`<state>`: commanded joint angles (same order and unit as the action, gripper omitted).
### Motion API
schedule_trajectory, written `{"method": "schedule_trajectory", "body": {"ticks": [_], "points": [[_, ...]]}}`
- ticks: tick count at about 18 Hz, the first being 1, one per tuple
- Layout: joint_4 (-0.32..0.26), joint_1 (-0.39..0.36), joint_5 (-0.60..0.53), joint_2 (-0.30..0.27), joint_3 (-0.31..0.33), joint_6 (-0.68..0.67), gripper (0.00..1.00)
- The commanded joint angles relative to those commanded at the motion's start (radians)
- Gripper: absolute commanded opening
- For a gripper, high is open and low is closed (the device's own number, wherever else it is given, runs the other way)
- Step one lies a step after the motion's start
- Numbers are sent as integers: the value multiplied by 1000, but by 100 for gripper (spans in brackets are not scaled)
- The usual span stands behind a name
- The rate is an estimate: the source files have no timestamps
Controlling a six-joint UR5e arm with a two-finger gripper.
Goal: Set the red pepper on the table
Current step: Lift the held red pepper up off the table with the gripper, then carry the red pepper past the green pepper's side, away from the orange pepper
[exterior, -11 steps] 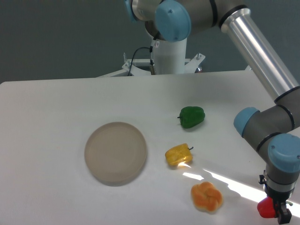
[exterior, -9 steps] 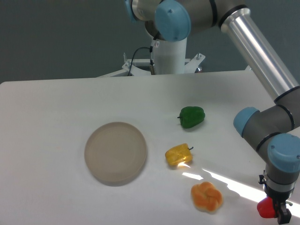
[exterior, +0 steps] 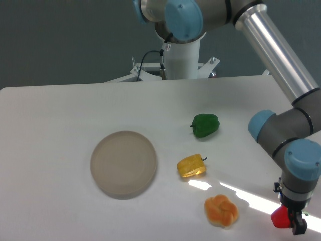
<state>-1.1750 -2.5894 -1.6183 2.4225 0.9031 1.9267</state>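
Red pepper (exterior: 280, 219) is at the far right near corner of the white surface (exterior: 60, 120), clenched in the pincer (exterior: 291, 222), and it's shifted a bit up and left since a moment ago, arm too. Can't tell if it's touching down. Green pepper (exterior: 205, 125), yellow pepper (exterior: 191, 166), orange bun thing (exterior: 221, 211) and grey disc (exterior: 124, 163) haven't budged.

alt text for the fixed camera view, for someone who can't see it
A robot arm's gripper holds a red pepper at the near right of a white table. Also on the table: a green pepper, a yellow pepper, an orange bun-like toy and a round grey disc.
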Motion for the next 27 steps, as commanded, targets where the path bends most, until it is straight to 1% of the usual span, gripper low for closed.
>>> {"method": "schedule_trajectory", "body": {"ticks": [1, 4, 5, 7, 9, 11, 13, 17, 20, 22, 24, 26, 27], "points": [[-2, 0, 0, -46, 55, -2, 64], [-23, -2, 0, -120, 144, 0, 64], [-37, -14, 0, -149, 180, 3, 64], [-61, -18, 0, -177, 209, 17, 64], [-64, -40, 2, -201, 252, 61, 64], [-60, -63, 3, -220, 287, 103, 64], [-55, -96, 5, -238, 324, 173, 64], [-52, -141, 5, -246, 358, 279, 64], [-51, -173, 2, -261, 402, 366, 64], [-51, -192, 5, -279, 433, 368, 64], [-48, -192, 2, -296, 468, 370, 64], [-37, -192, 2, -299, 485, 380, 64], [-29, -193, 2, -310, 509, 380, 64]]}}
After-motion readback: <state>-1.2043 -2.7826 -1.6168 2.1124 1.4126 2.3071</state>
